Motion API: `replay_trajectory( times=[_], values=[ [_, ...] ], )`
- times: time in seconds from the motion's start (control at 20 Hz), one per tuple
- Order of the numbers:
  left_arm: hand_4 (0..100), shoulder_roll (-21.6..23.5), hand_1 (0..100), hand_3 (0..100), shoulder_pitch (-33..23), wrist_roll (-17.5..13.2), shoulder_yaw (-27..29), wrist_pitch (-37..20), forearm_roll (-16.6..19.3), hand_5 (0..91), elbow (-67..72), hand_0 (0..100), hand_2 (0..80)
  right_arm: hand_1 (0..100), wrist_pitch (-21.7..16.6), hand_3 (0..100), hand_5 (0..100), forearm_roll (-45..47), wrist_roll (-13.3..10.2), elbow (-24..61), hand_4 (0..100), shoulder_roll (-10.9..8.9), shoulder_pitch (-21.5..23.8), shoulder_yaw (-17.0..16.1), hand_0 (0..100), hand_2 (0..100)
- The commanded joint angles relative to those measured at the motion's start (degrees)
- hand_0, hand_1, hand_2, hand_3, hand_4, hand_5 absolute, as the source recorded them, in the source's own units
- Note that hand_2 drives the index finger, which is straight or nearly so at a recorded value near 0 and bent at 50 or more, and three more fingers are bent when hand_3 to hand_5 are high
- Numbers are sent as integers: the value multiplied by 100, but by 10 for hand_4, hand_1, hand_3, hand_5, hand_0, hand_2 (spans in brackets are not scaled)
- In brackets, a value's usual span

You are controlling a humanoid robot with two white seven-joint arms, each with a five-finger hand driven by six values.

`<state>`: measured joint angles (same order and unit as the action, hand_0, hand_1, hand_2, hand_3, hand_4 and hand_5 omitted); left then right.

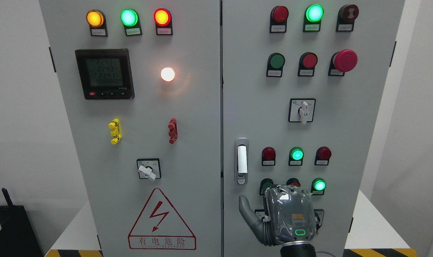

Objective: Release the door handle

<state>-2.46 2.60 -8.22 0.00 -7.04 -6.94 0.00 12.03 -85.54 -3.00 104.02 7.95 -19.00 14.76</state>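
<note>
We see a pale grey metal electrical cabinet point(187, 117) with two closed doors. On the right door sits a silver upright door handle point(241, 160) with a white grip, untouched. Below and just right of it our right hand point(282, 217), dark grey with a clear plastic cover over its back, is raised in front of the door, thumb spread toward the left and apart from the handle; its fingers are hidden behind the palm. A small green light glows on its wrist. The hand covers part of a row of round indicator lamps. On the left door are a black digital meter point(105, 74) and a red-edged triangular warning sign point(161, 221).
</note>
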Motion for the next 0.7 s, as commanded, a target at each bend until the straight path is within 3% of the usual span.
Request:
replay_trajectory(
  times=[0.0,0.2,0.3,0.65],
  values=[
    [0,0,389,0,-5,5,62,1,0,0,97,120,0,0,80,1000,916,-129,19,-31,997,22,-78,124,322,996],
    [0,0,389,0,3,5,62,10,0,0,97,120,0,0,326,1000,914,-209,264,-5,960,22,-69,142,322,992],
    [0,0,389,0,3,5,62,10,0,0,97,120,0,0,336,1000,911,-209,265,4,906,22,-78,159,324,992],
    [0,0,389,0,3,5,62,10,0,0,97,120,0,0,336,1000,901,-192,265,39,908,22,-253,282,327,990]
  ],
)
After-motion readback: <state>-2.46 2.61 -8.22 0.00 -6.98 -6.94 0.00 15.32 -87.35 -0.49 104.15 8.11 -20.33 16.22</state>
